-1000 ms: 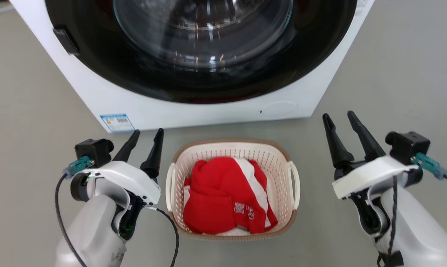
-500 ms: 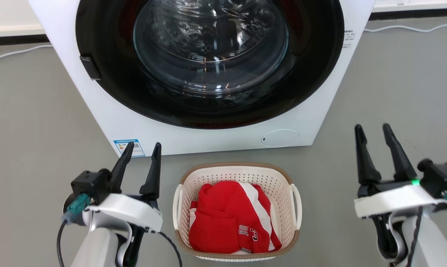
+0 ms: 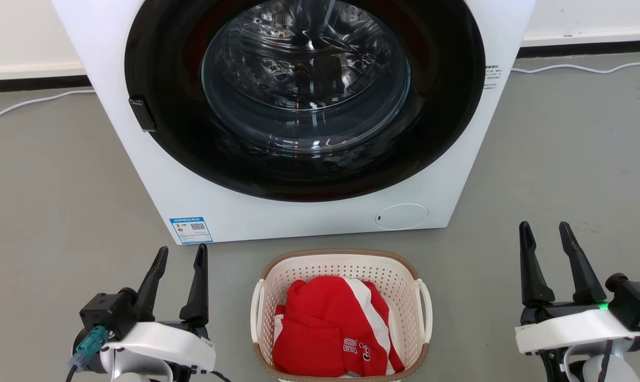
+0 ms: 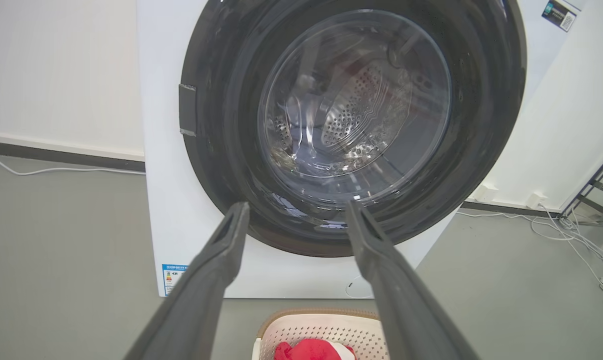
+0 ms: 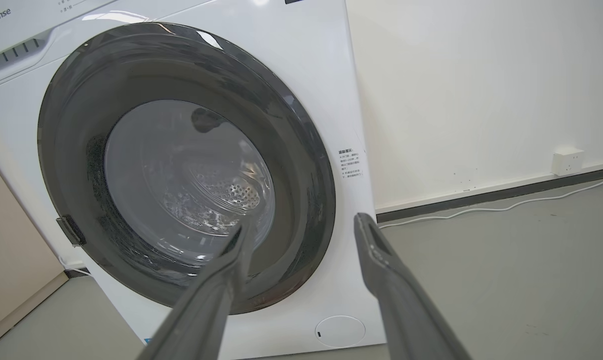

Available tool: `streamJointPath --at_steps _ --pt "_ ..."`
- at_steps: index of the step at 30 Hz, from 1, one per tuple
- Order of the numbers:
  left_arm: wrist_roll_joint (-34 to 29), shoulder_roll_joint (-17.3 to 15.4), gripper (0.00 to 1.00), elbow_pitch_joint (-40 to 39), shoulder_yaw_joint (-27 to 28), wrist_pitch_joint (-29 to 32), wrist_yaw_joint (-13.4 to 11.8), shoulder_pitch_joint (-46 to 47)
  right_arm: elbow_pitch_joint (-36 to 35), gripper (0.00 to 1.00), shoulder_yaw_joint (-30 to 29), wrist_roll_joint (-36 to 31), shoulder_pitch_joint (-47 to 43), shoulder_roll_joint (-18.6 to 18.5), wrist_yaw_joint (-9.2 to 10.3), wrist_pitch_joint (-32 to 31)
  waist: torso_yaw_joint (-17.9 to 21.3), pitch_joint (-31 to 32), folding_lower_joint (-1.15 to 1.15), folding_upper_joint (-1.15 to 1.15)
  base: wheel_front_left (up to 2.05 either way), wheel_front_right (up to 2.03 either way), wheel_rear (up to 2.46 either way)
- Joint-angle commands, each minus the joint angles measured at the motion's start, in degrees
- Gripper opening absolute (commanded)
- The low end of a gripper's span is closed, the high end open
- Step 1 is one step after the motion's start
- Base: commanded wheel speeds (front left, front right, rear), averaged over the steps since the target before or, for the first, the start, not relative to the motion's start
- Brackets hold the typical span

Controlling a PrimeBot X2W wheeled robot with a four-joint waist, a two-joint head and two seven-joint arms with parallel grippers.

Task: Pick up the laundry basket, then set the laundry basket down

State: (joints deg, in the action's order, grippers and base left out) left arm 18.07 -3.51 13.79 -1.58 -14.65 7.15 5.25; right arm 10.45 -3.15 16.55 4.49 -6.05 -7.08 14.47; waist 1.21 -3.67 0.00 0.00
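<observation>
The laundry basket (image 3: 346, 265), cream-white and perforated with a tan rim, stands on the grey floor in front of the washing machine, holding a red and white garment (image 3: 330, 329). Its far rim also peeks in at the bottom of the left wrist view (image 4: 326, 320). My left gripper (image 3: 182, 254) hovers open to the basket's left, well apart from its white loop handle (image 3: 256, 313). My right gripper (image 3: 545, 231) is open too, farther off on the basket's right side. Nothing is between either pair of fingers.
A white front-loading washing machine (image 3: 203, 212) with a dark round glass door (image 3: 304, 95) stands just behind the basket. White cables (image 3: 564, 68) run along the wall's base. Bare grey floor (image 3: 49, 201) lies to both sides of the machine.
The head camera has tilted up, so the machine and basket sit lower in the picture. Both grippers have drawn back and up, staying open; the basket has not been touched.
</observation>
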Motion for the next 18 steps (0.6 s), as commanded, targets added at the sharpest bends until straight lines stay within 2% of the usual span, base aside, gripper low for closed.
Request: streamJointPath --at_steps 1,9,18 --pt "0.3 0.0 1.00 -1.5 2.2 -0.3 0.3 0.8 -1.8 1.00 1.5 -0.6 0.4 -0.1 -0.41 0.5 0.2 0.2 0.00 0.00 0.00 0.00 0.00" --pt "2.4 0.3 1.00 -0.9 2.2 -0.3 0.3 0.8 -1.6 1.00 1.7 -0.5 1.1 -0.4 -0.41 0.5 0.3 0.0 0.00 0.00 0.00 0.00 0.00" --pt "2.0 0.5 1.00 -1.0 2.1 -0.3 0.3 1.1 0.8 1.00 1.2 -2.3 1.8 -0.5 -0.41 0.5 0.0 -0.6 0.00 0.00 0.00 0.00 0.00"
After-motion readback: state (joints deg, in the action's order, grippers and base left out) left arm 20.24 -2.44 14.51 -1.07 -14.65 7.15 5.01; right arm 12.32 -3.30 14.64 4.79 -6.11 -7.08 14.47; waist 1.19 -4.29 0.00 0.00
